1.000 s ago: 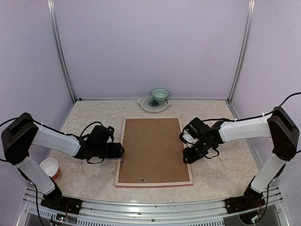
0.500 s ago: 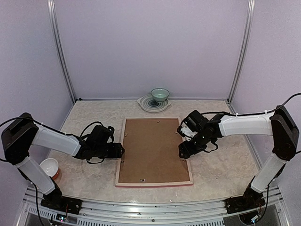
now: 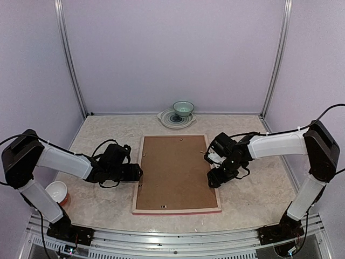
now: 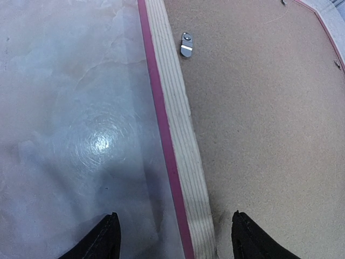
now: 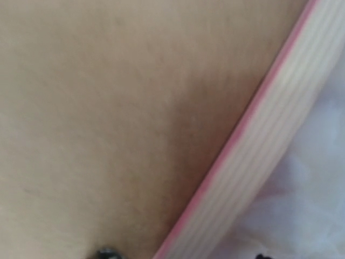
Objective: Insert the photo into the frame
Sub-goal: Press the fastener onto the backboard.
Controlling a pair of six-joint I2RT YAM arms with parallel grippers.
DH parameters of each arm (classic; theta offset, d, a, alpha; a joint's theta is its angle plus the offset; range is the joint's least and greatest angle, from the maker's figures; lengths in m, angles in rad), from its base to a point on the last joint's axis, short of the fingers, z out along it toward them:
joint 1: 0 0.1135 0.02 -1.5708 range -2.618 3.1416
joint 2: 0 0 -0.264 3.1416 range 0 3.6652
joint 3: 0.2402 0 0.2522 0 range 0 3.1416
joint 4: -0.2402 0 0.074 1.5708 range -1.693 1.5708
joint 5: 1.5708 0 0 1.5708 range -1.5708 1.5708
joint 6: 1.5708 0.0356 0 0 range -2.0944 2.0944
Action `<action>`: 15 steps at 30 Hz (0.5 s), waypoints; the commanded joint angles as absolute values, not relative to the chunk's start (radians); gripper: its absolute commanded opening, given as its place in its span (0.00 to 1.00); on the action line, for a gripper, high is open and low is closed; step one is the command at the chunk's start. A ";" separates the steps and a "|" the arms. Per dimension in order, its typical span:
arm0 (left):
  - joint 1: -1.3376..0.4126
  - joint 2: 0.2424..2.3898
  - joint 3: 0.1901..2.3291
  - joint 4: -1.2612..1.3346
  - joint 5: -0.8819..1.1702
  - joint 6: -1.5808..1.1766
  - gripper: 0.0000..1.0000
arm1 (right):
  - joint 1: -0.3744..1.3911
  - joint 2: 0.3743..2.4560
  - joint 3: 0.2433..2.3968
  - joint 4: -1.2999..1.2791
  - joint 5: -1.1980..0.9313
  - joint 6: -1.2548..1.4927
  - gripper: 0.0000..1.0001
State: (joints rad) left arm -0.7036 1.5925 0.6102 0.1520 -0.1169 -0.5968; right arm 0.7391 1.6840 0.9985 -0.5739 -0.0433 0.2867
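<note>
Table (image 3: 108, 140): pale marbled top, purple walls around.

Frame (image 3: 177, 211): lies flat at table centre, pale wood back up, with a pink edge showing along the near rail.

Backing (image 3: 175, 172): brown hardboard that fills the frame opening.

Photo: not visible in any view. Cannot tell if it sits under the backing.

Left gripper (image 3: 139, 172): low at the middle of the frame's left rail. Wrist view shows its fingers well apart, one over the table and one over the backing, with the rail between them. Nothing is gripped.

Right gripper (image 3: 210, 168): over the frame's right rail. Wrist view is close and blurred. Two dark tip ends just show at the bottom edge, one on either side of the rail, spread and holding nothing.

Plate (image 3: 164, 120): at the far edge, with a green bowl (image 3: 183, 108) on it.

Cup (image 3: 56, 191): white, near left, beside the left arm.

Clip (image 4: 186, 45): small metal tab on the backing, just beside the left rail.
</note>
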 commanded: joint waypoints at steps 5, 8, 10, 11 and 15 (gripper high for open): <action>-0.716 1.619 0.582 0.110 -0.078 -0.612 0.70 | 0.734 1.713 0.968 -0.578 -0.023 0.279 0.61; -0.719 1.623 0.580 0.112 -0.077 -0.615 0.70 | 0.735 1.711 0.967 -0.572 -0.008 0.277 0.56; -0.721 1.623 0.579 0.112 -0.077 -0.616 0.70 | 0.734 1.709 0.968 -0.568 -0.008 0.276 0.51; -0.721 1.622 0.578 0.112 -0.078 -0.616 0.70 | 0.734 1.708 0.970 -0.569 -0.008 0.275 0.49; -0.721 1.621 0.577 0.110 -0.081 -0.617 0.69 | 0.735 1.702 0.972 -0.565 -0.008 0.272 0.39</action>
